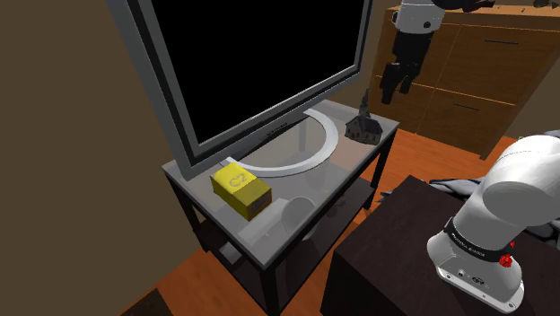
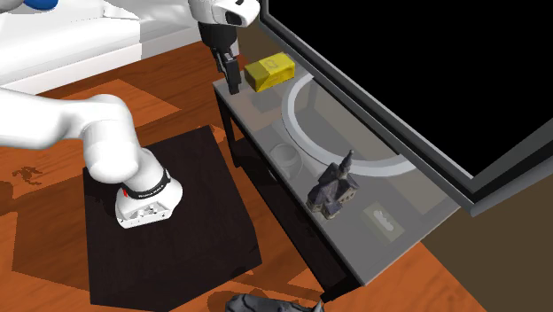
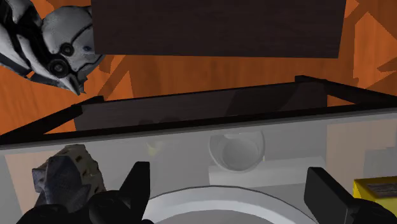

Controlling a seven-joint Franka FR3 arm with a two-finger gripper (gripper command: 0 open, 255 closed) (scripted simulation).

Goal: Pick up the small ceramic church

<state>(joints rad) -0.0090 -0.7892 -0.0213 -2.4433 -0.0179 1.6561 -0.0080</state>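
The small church is a dark grey model with a pointed spire. It stands upright on the glass-topped table, near the corner by the TV's curved foot. In the second exterior view the church stands alone near the table's front edge. My black gripper hangs open in the air, well above the table and apart from the church. In the wrist view the church lies just outside one of the gripper's fingers, and nothing is between them.
A large TV on a curved grey foot takes up the back of the table. A yellow box lies at the other end. A pale bowl sits on the shelf under the glass. Wooden drawers stand behind.
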